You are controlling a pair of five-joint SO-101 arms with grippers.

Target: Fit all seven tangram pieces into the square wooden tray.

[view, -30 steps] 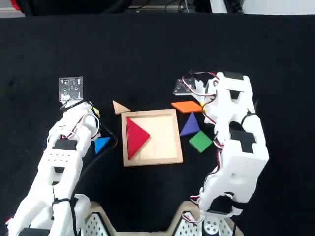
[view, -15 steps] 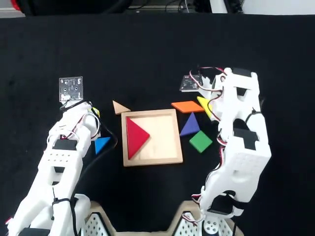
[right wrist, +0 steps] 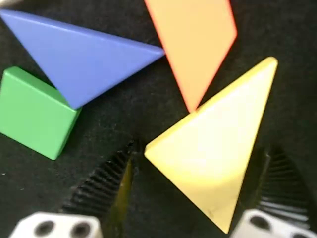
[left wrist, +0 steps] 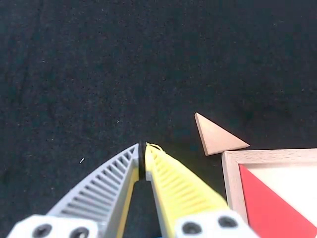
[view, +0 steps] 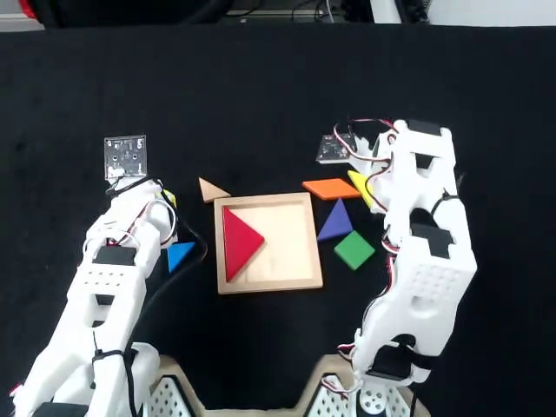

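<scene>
Jaws of the right gripper (right wrist: 198, 153) straddle, apart, the yellow triangle (right wrist: 213, 148) right of the tray (view: 269, 284); close squarely on its edges. Those of the left gripper (left wrist: 143, 147): together.

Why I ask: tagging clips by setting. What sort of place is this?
Probably a robotics lab bench: a white left robot arm and white right robot arm at a black cloth-covered table, a square wooden tray with a red triangular piece inside.

The large red triangle (view: 239, 239) lay in the left half of the square wooden tray (view: 265, 199). A tan wooden triangle (view: 211, 189) sat just behind its far-left corner, and a small blue triangle (view: 180, 255) to its left. The orange parallelogram (view: 330, 188), purple triangle (view: 336, 221), green square (view: 354, 250) and yellow triangle (view: 360, 187) lay to its right.
</scene>
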